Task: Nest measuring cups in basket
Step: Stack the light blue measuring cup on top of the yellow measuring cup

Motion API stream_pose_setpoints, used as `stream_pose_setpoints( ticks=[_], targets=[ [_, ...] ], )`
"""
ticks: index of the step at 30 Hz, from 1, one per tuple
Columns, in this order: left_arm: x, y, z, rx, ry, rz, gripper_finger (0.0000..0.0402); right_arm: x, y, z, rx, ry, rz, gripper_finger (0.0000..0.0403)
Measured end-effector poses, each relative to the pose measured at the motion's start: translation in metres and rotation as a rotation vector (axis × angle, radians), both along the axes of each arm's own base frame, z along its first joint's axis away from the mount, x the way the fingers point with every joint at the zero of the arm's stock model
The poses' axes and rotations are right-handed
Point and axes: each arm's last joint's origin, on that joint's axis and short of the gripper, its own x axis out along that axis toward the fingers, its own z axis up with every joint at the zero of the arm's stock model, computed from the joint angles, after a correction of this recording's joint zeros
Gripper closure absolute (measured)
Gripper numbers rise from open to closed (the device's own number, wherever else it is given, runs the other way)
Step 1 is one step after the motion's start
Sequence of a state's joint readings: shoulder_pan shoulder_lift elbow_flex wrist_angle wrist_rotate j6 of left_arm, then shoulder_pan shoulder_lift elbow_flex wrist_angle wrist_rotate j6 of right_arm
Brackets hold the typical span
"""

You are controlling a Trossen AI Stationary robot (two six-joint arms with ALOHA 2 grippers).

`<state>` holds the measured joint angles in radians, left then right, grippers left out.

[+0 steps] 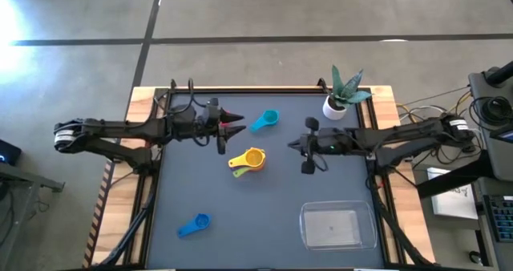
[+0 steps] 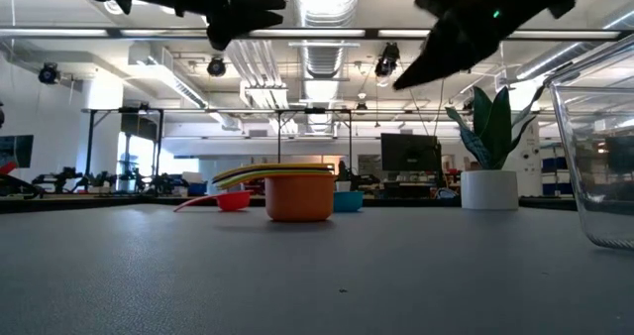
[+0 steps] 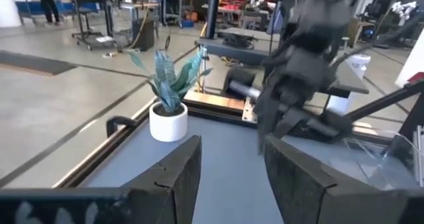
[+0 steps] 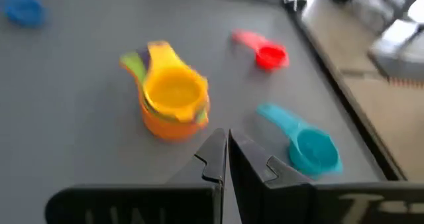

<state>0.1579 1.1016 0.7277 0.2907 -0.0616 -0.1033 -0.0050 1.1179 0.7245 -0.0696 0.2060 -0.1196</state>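
Note:
A yellow cup sits nested in an orange cup (image 1: pixel 248 159) (image 4: pixel 173 98) mid-table, with a green handle (image 4: pixel 134 67) sticking out beneath; I cannot make out a purple cup. The light blue cup (image 1: pixel 265 120) (image 4: pixel 309 146) and the red cup (image 4: pixel 268 55) (image 2: pixel 224 201) lie on the mat beyond the stack. The blue cup (image 1: pixel 194 224) lies near the front left. The clear basket (image 1: pixel 337 227) stands at the front right. My left gripper (image 1: pixel 239 123) (image 3: pixel 232 144) hangs open above the red cup. My right gripper (image 1: pixel 292 147) (image 4: pixel 225 141) is shut, raised to the right of the stack.
A white pot with a green plant (image 1: pixel 340 101) (image 3: pixel 167 121) stands at the far right corner of the mat. Wooden table edges and black frame rails (image 1: pixel 157 103) border the mat. Bare mat lies between the stack and the basket.

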Motion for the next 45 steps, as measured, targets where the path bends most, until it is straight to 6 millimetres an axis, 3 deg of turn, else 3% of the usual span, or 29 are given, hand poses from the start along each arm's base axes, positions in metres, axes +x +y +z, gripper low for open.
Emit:
stream_pose_setpoints(
  ticks=[10, 24, 30, 36, 45],
  targets=[
    [-0.012, 0.001, -0.007, 0.017, 0.001, 0.016, 0.0265, 0.033, -0.039, -0.038, 0.072, 0.121, -0.038, 0.0386],
    [-0.01, 0.002, -0.009, 0.009, -0.001, 0.018, 0.0265, 0.066, -0.075, -0.088, 0.102, 0.201, -0.105, 0.0244],
    [-0.01, 0.002, -0.01, 0.007, 0.005, 0.018, 0.0265, 0.08, -0.081, -0.1, 0.098, 0.233, -0.103, 0.023],
    [-0.007, 0.002, -0.013, -0.015, 0.015, 0.02, 0.0265, 0.093, -0.084, -0.098, 0.086, 0.214, -0.095, 0.0232],
    [-0.006, 0.003, -0.014, -0.03, 0.013, 0.025, 0.0265, 0.092, -0.087, -0.095, 0.085, 0.209, -0.103, 0.023]
  ],
)
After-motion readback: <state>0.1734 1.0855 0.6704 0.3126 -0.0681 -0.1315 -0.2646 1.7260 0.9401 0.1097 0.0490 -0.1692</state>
